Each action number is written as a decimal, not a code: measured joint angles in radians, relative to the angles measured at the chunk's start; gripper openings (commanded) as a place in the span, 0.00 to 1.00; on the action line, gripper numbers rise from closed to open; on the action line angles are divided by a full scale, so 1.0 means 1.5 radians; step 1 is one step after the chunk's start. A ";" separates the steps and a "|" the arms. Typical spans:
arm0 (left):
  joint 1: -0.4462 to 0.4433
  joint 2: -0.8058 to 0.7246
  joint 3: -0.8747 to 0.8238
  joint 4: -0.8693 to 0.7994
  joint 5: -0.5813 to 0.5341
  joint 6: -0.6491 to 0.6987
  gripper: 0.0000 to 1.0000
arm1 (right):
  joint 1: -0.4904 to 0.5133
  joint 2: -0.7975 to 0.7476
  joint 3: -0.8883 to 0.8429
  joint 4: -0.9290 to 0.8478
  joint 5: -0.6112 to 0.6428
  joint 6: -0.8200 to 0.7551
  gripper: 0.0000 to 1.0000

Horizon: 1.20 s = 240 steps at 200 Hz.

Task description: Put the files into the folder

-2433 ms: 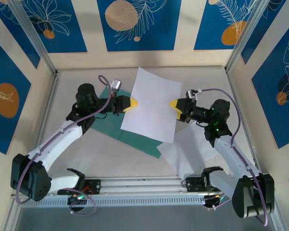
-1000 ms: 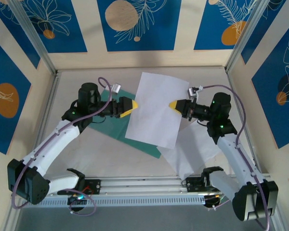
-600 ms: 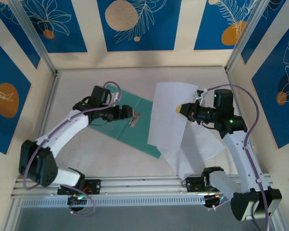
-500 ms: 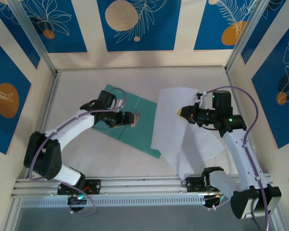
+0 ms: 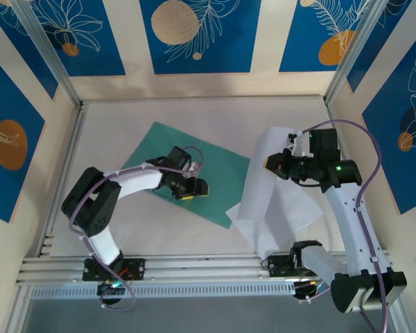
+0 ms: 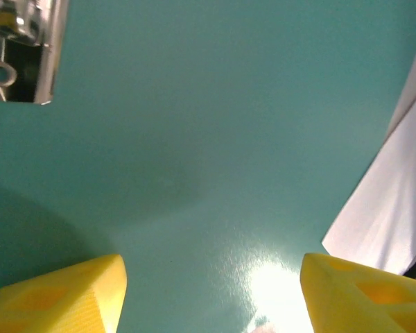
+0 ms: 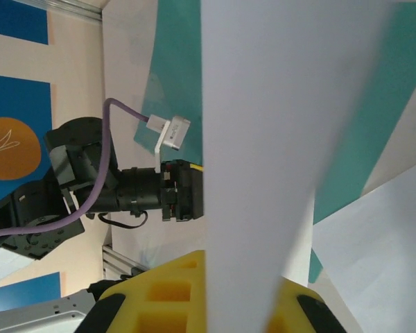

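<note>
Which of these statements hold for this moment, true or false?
1. The right gripper is shut on a white sheet that is raised off the table. True.
2. A second sheet lies on the table by the right arm. True.
3. The left gripper holds the second sheet. False: its jaws stand apart above the folder and hold nothing.
4. Both sheets are inside the folder. False: one is held up by the right gripper and the other lies on the table, not in the folder.
</note>
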 measured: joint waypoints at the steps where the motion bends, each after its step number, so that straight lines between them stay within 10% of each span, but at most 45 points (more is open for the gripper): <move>1: -0.001 0.003 0.000 0.002 -0.001 -0.001 0.65 | 0.000 0.000 0.000 -0.001 0.001 0.000 0.00; 155: -0.065 0.068 0.117 0.082 -0.014 -0.123 0.62 | -0.001 0.021 0.054 -0.016 -0.027 -0.073 0.00; 240: 0.167 -0.271 -0.075 -0.039 -0.102 -0.036 0.76 | 0.179 0.132 0.101 0.147 -0.062 -0.083 0.00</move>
